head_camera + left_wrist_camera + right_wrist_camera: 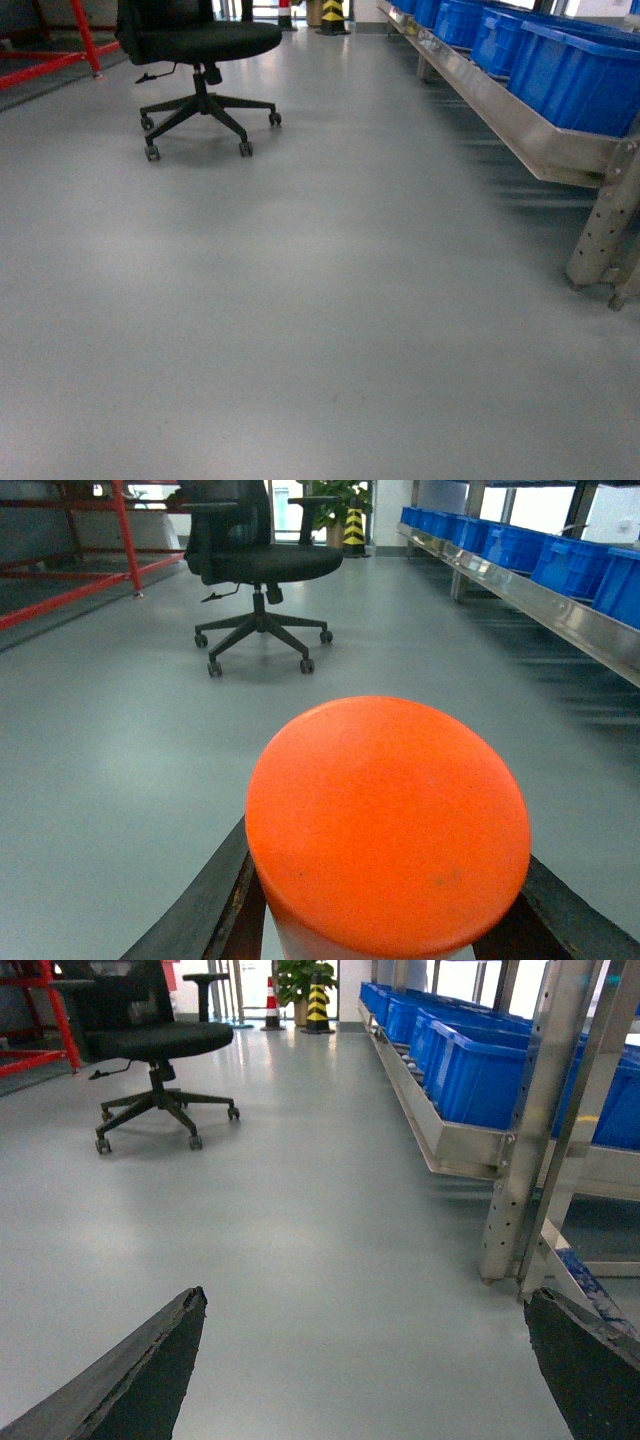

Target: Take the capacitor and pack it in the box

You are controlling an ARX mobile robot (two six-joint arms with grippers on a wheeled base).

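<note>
The left pincer (pixel 385 920) holds an orange-topped capacitor (pixel 388 820); the right pincer (pixel 365 1360) gapes wide over grey floor (pixel 320 1210).

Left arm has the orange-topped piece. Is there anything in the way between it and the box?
The box shows in no view, so the path cannot be judged. The left gripper holds the orange-topped cylinder. Ahead lies open grey floor, with a black office chair far off on the left and blue bins on the rack to the right.

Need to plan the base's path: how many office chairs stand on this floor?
1. The black office chair stands on the floor at the head view's upper left, opposite the rack of blue bins; both wrist views show it too. Others may sit outside the frames.
</note>
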